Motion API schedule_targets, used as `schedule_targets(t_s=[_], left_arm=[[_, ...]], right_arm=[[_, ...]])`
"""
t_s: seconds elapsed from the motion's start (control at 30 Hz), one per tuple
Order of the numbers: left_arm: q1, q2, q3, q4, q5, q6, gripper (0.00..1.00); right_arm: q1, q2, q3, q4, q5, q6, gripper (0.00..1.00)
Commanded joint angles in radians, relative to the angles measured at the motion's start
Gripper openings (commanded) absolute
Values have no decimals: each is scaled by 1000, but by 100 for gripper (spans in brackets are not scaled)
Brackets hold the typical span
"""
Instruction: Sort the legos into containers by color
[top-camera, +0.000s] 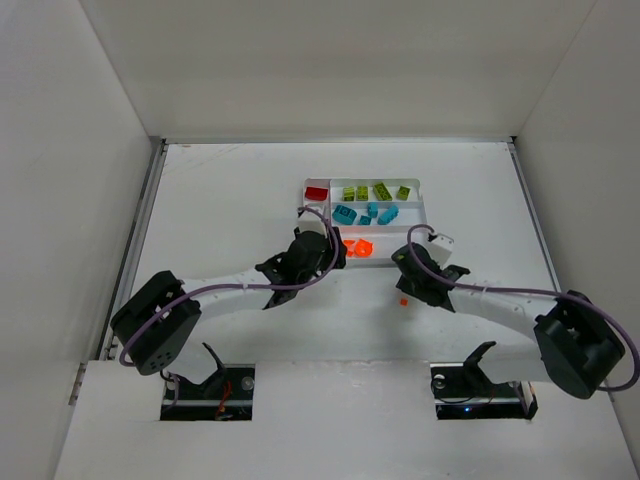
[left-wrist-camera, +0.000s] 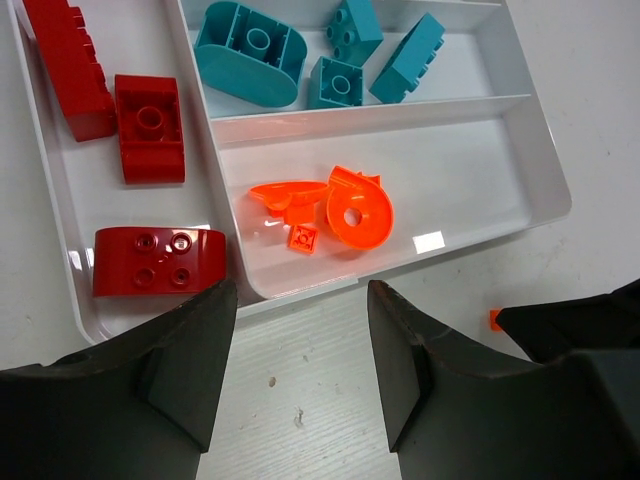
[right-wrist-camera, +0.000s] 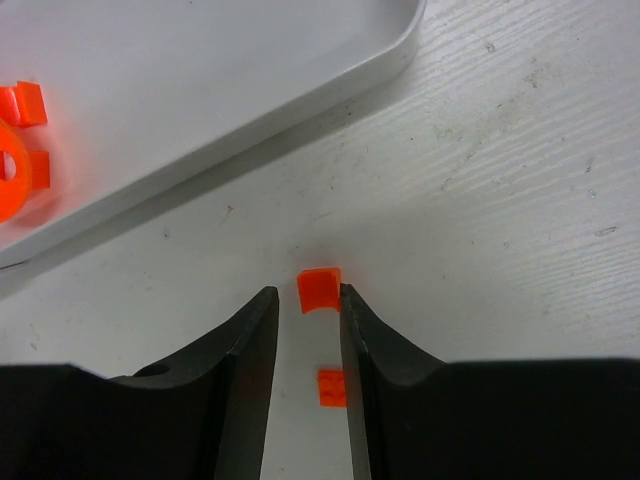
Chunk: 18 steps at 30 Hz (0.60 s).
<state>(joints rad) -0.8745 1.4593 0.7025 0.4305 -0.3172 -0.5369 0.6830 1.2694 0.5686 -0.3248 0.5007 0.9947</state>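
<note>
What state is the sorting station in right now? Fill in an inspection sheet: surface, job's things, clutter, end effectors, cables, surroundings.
Surface: white table, faintly scuffed.
Job's things: white tray holds red bricks in the side slot, with yellow-green bricks, teal bricks and orange pieces in separate long slots; two loose orange pieces lie on the table.
Clutter: nothing seen.
End effectors: left end effector open, empty; right end effector open, one loose piece at its fingertips.
Cables: purple cable along each arm.
Surroundings: white walls on three sides.
</note>
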Motion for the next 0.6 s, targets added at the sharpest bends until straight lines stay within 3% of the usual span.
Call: schedule_targets(t_s=[0.0, 0.17, 0.3, 0.57], left_arm=[[12, -27, -17, 47, 0, -8, 52], [16, -24, -23, 57, 0, -12, 52], [19, -11, -23, 63, 7, -14, 52], [33, -17, -29, 65, 18, -21, 52]], right_arm=[[11, 31, 68, -52, 1, -31, 35], [11, 85, 119, -83, 4, -42, 33], [11, 126, 152, -94, 7, -56, 37], [34, 206, 188, -54, -11, -61, 33]])
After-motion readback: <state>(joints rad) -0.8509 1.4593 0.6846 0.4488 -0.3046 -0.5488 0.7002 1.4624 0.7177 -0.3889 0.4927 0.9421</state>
